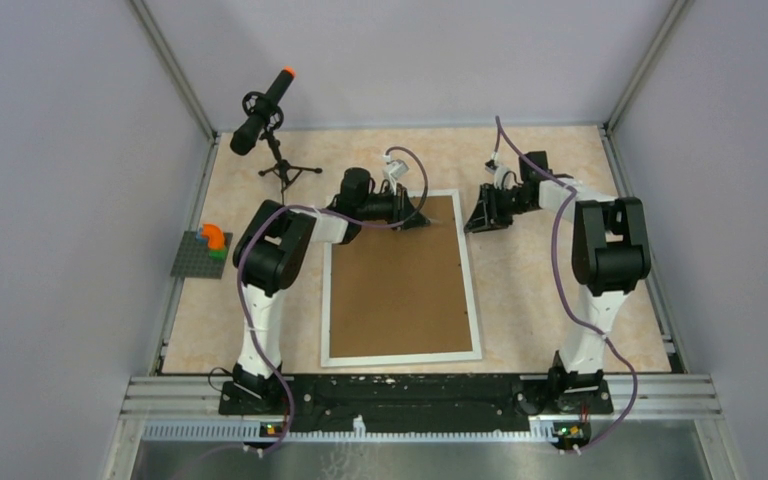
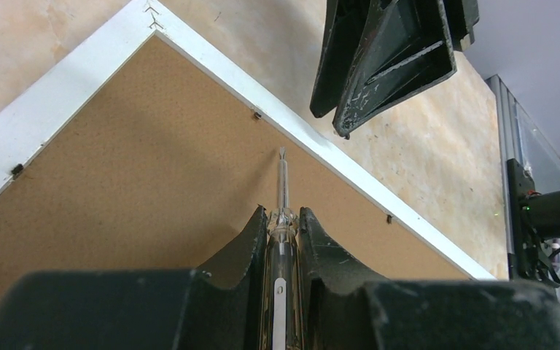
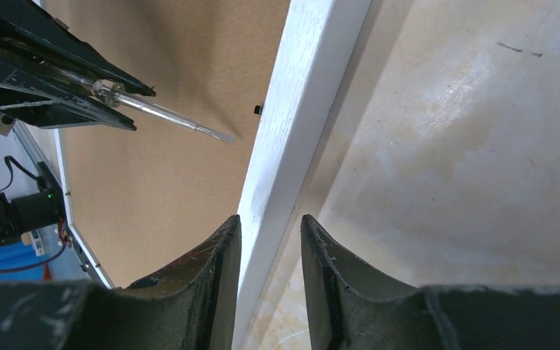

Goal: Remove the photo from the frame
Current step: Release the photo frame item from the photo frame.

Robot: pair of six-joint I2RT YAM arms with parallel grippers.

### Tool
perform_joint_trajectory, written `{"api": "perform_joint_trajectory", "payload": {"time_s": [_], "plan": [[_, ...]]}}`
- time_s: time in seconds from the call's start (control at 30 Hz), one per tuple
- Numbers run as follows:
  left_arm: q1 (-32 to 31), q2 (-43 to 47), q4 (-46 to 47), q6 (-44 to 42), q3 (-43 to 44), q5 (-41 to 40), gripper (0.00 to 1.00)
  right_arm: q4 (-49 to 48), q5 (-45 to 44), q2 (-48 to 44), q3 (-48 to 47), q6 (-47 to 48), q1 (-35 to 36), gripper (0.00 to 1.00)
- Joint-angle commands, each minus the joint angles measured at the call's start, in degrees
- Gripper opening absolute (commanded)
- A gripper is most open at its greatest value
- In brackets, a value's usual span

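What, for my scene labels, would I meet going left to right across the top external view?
grey brick plate → microphone → white frame, lying back-up → right arm's elbow

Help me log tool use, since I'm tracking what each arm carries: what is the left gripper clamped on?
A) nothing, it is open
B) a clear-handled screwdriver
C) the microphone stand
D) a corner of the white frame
B: in the left wrist view, the left gripper is shut on a clear-handled screwdriver whose thin shaft points toward the frame border.

Microphone (image 1: 262, 110) on tripod (image 1: 285, 172), blocks (image 1: 212, 238) on baseplate (image 1: 192, 262)
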State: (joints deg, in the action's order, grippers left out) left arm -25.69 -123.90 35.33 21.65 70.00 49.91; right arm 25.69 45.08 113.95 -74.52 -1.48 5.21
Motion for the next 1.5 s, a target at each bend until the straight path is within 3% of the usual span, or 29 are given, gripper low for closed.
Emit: {"api": "perform_joint_trajectory", "payload": {"time_s": [0.0, 0.33, 0.5, 0.63, 1.27, 1.47], "plan": [[-0.4, -1.7, 1.9, -2.3, 2.9, -1.3, 0.00, -2.6, 0.0, 1.4, -0.7, -1.6, 0.2, 0.34], [-0.8, -3.9, -1.7, -10.5, 6.8, -1.9, 0.00, -3.1, 0.1, 4.1, -2.7, -2.6, 0.3, 0.27], [-1.2, -1.4, -7.1, -26.8, 6.1, -1.8, 0.00, -2.4, 0.4, 4.7, -3.8, -2.1, 0.3, 0.27], [-1.2, -1.0, -9.0, -33.1, 5.8, -0.8, 0.00, -2.2, 0.9, 5.2, -4.5, -2.3, 0.5, 0.27], [-3.5, -0.2, -17.1, -45.6, 8.2, -5.1, 0.00, -1.2, -1.7, 6.9, -7.6, -2.1, 3.4, 0.28], [-5.2, -0.2, -18.8, -49.3, 9.9, -5.2, 0.00, -1.7, -3.0, 8.2, -7.5, -1.4, 4.7, 0.18]]}}
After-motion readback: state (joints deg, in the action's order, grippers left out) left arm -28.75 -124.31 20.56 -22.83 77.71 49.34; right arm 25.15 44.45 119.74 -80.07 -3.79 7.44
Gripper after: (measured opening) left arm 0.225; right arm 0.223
